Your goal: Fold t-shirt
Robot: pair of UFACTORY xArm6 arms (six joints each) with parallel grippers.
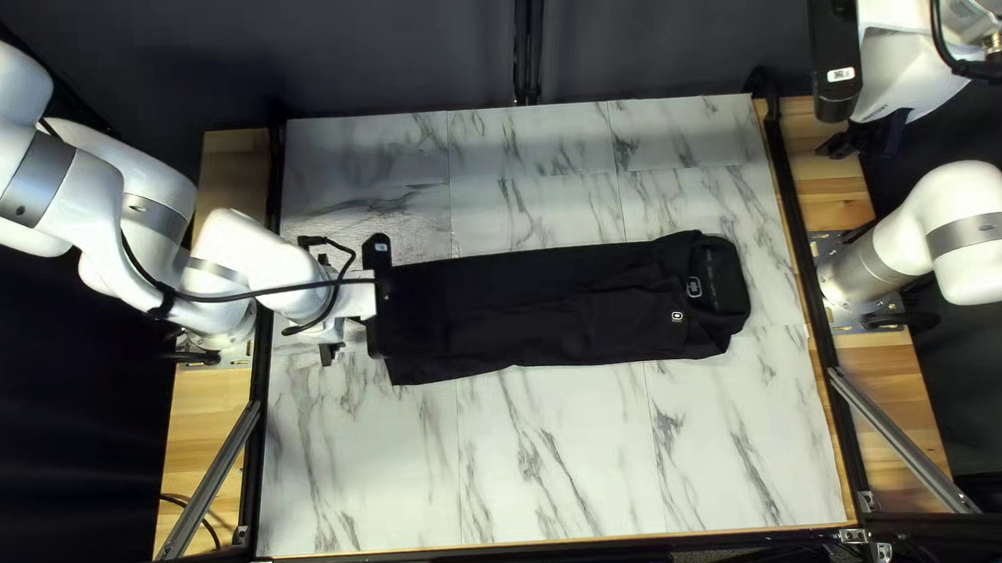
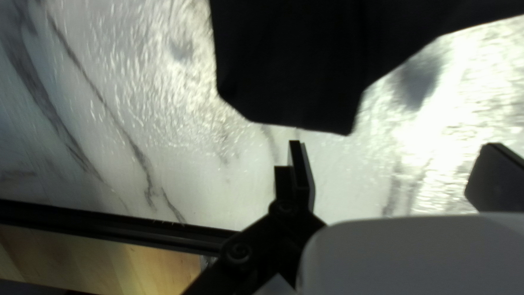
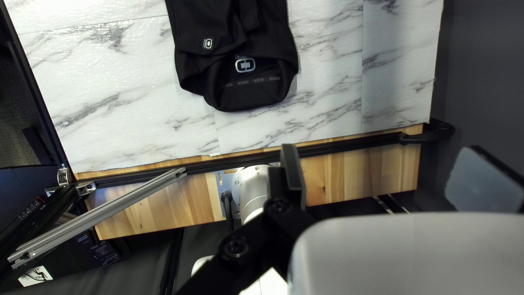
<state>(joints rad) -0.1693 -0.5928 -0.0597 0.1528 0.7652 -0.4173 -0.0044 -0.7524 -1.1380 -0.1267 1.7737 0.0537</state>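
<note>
The black t-shirt (image 1: 538,308) lies as a long, narrow strip across the table, its collar end at the right of the top left view. My left gripper (image 1: 325,304) is over the strip's other end, partly hidden by its wrist. From the left wrist, that same gripper (image 2: 396,164) is open, and the shirt's end (image 2: 289,82) lies just ahead, outside the fingers. High at the right of the top left view hangs my right gripper (image 1: 860,139). Its wrist view shows this gripper (image 3: 387,175) open and empty, with the shirt's collar (image 3: 251,90) farther ahead.
Marble-patterned tabletop (image 1: 558,452) surrounds the shirt. Black rails (image 1: 804,263) edge the table on both sides, with wooden boards (image 1: 204,450) beyond. A silver strut (image 1: 899,437) slants near the right front corner. My right arm's base (image 1: 854,272) stands beside the right rail.
</note>
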